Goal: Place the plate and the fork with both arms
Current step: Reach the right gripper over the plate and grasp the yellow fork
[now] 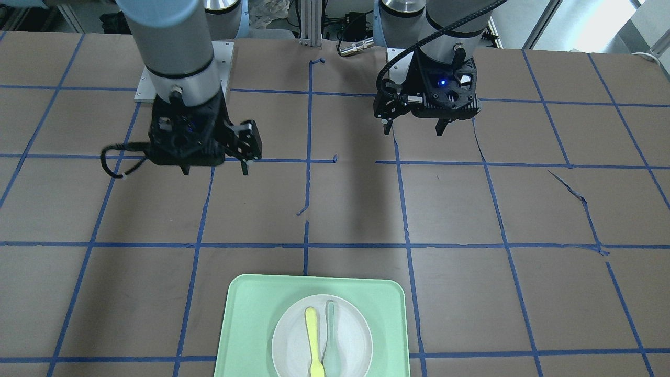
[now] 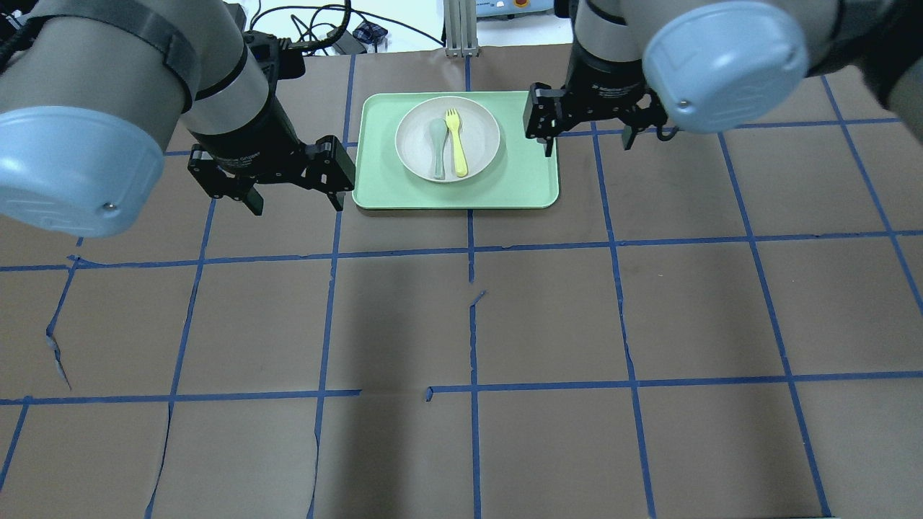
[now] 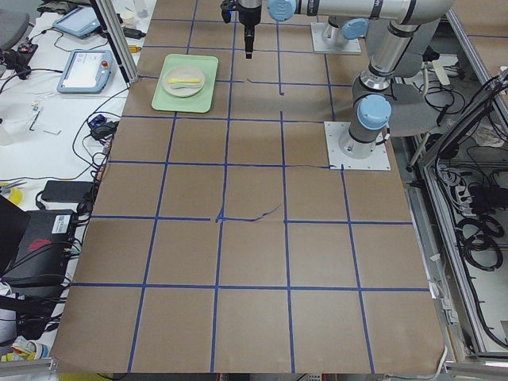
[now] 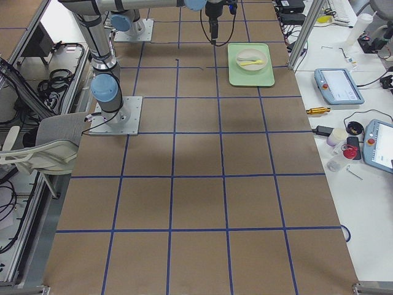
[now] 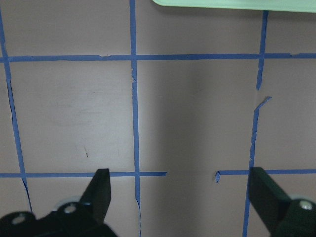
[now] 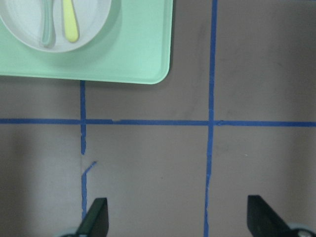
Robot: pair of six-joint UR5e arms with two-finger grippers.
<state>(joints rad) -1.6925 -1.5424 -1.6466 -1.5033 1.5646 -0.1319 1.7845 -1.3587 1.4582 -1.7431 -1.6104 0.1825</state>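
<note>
The plate lay at the middle of the mint-green tray. The fork was laid lengthwise on the plate, and a grey-green spoon was set just beside it, parallel and close. Neither task item had been lifted.

The left gripper was held high over the table, on the robot's side of the tray and off towards one short end. The right gripper was held likewise towards the other short end. Both sets of jaws were spread wide, with nothing between them.

This flanking stance was judged to be a ready pose. With one arm kept to each side of the tray, plate and fork could each be reached without the arms being crossed. Since the fork rested on the plate, it was judged that it would have to be taken off first. Care would be needed so that the neighbouring spoon was not pinched instead.
</note>
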